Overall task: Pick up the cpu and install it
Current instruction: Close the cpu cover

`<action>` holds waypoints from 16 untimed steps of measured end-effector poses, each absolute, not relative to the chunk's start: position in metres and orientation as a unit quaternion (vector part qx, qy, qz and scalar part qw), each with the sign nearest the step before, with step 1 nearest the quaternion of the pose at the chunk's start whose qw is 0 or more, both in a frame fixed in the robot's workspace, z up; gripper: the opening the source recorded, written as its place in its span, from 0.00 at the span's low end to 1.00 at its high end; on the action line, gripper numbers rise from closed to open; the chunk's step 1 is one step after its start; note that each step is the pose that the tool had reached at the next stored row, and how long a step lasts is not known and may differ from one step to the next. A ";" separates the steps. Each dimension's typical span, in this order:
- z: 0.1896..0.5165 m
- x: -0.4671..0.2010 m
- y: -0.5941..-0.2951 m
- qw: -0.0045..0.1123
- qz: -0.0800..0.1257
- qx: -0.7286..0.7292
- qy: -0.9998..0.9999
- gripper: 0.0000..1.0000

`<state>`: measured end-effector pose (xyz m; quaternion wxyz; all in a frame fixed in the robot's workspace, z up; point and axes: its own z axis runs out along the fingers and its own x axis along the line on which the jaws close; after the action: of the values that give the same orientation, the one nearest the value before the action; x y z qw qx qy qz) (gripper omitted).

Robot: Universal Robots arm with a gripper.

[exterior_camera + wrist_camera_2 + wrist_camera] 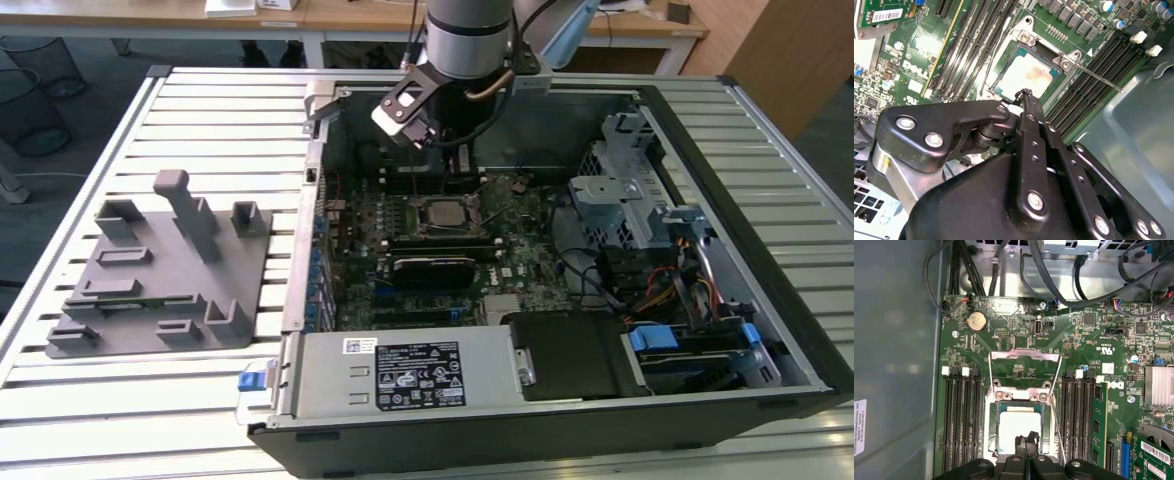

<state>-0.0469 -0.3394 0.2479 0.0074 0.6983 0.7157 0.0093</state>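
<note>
In both wrist views we see the gripper (1027, 440) (1026, 95) pinched closed above the cpu (1016, 425) (1024, 75), seemingly seated in its socket (995, 405) (1021, 37); the exterior view adds the tray (160, 270).

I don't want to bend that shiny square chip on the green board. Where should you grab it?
Probably by two opposite edges of the cpu, pinching from straight above. It lies flat in its socket with the metal cover plate swung open, so only the top side is free. The socket frame hugs its rim, leaving little edge to catch.
</note>
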 end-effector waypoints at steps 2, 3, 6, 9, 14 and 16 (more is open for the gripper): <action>0.248 -0.047 -0.339 0.007 0.009 0.698 0.716 0.11; 0.248 -0.047 -0.339 0.008 0.009 0.698 0.716 0.11; 0.248 -0.047 -0.339 0.008 0.009 0.698 0.716 0.11; 0.248 -0.047 -0.339 0.008 0.009 0.698 0.716 0.11; 0.249 -0.047 -0.339 0.008 0.009 0.698 0.716 0.11; 0.249 -0.047 -0.339 0.008 0.009 0.698 0.716 0.11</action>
<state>-0.0469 -0.3394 0.2486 0.0075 0.6983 0.7157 0.0092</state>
